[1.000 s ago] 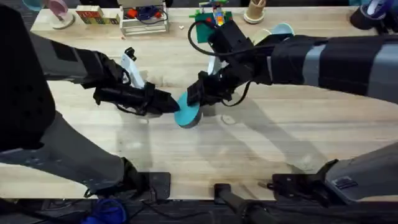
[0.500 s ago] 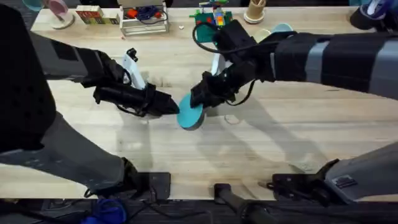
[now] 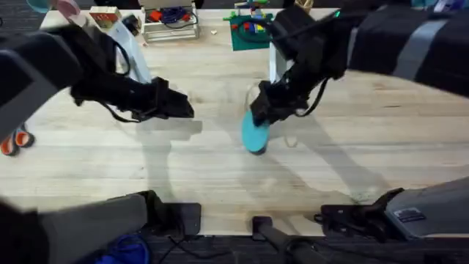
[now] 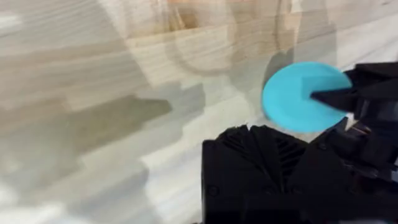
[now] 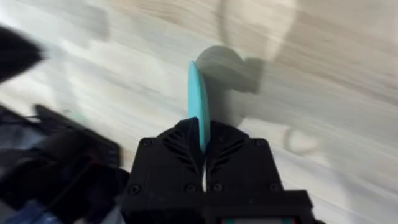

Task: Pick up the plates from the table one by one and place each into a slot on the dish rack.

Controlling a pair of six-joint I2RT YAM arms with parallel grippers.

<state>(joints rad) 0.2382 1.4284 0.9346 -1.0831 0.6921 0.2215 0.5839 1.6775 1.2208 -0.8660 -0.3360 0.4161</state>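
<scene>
Both arms are matte black with bulky jointed housings; the right arm carries a grey band along its upper segment and a white link just behind the right gripper. Thin black cables loop beside the wrists, close behind the jaws. Each gripper, like the left gripper, has black fingers with ribbed faces and small screws on the block behind the jaws.

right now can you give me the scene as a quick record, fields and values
plate: turquoise plate, held on edge above the table
right gripper: shut on the plate's rim, plate edge between its fingers
left gripper: apart from the plate, fingers together, holding nothing
back edge: white wire stand, coloured blocks on a green mat
</scene>
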